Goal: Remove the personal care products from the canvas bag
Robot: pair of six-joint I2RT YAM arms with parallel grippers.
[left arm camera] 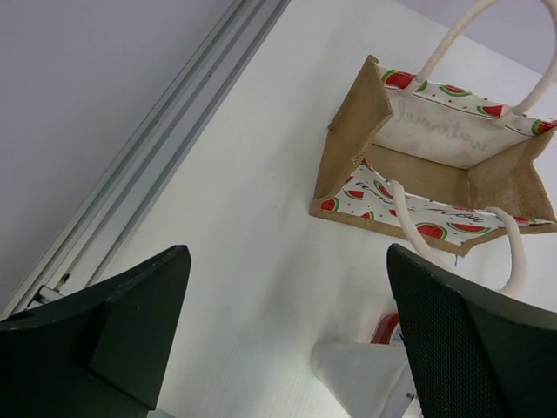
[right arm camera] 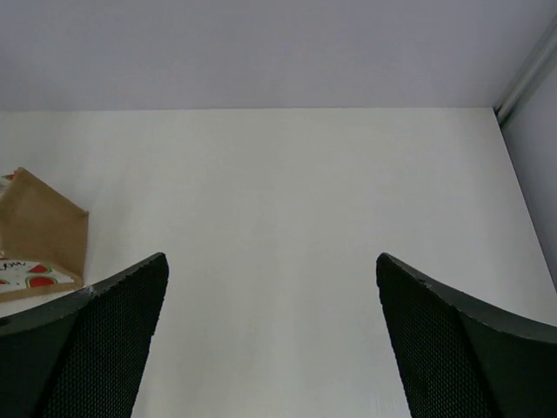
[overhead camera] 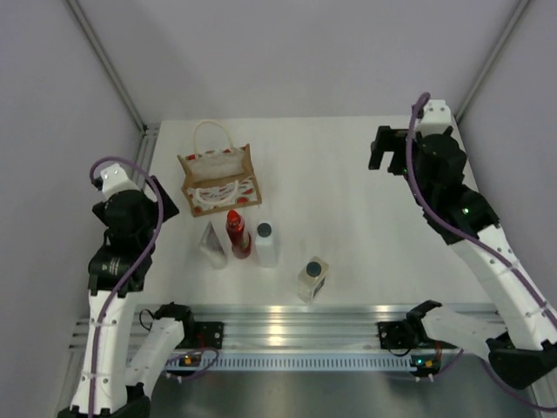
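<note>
The left fingers (left arm camera: 130,331) are spread wide and pinch nothing. The right fingers (right arm camera: 461,348) are also spread wide, holding nothing, above the worktop (overhead camera: 348,200).

The canvas bag (overhead camera: 219,178) stands open at upper left of the top view. It is printed with watermelon slices. The script lettering on its white panel is not fully legible.

Just below the bag, the pale tube (overhead camera: 213,245), the red bottle (overhead camera: 237,233) and one white bottle (overhead camera: 265,245) stand close together. The second white bottle (overhead camera: 312,279) sits apart at lower centre. Bottle labels are too small to read.
</note>
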